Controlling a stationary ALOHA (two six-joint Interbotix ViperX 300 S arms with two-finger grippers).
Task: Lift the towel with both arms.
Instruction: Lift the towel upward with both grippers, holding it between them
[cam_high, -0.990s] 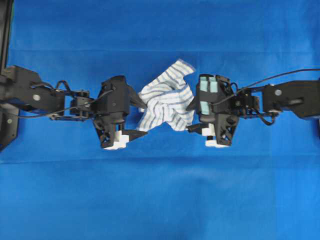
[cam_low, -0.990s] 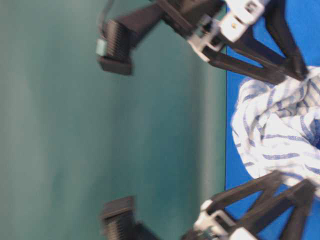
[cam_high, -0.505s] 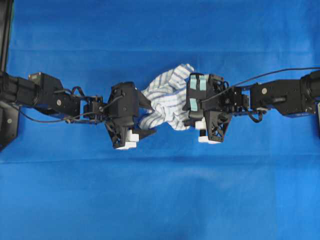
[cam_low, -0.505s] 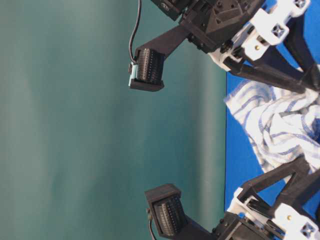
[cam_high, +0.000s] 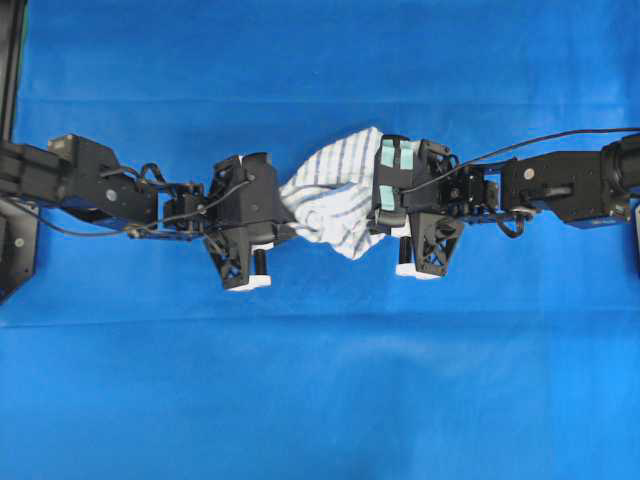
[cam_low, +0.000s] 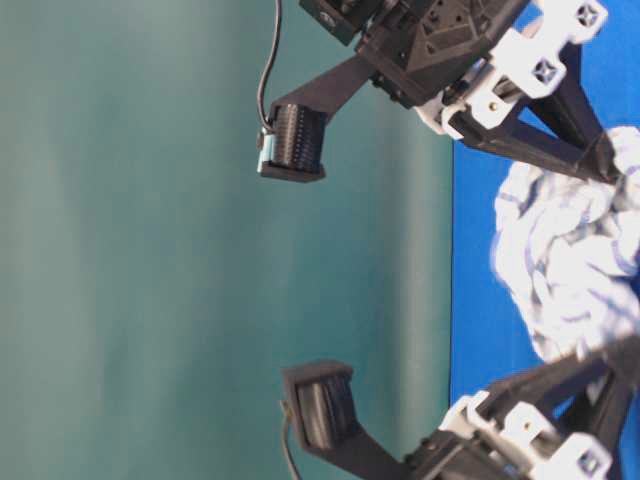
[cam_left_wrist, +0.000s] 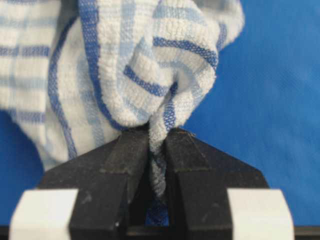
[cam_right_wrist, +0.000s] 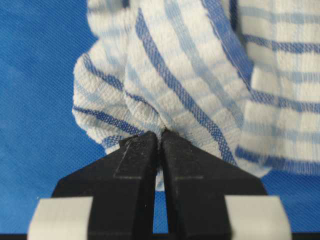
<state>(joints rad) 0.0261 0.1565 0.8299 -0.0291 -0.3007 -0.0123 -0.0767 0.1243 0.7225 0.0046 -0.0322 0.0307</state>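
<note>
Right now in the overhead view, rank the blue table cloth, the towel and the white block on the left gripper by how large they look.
1. Blue table cloth, filling nearly the whole view.
2. Towel, bunched between both grippers.
3. White block on the left gripper, the smallest; it sits nearer the camera, yet the order is clear.

Plain blue table cloth (cam_high: 320, 380) covered the whole work surface, faint horizontal creases ran across it above and below the middle, a flat teal-green backdrop (cam_low: 150, 250) filled the left of the table-level view, meeting the cloth's edge.
</note>
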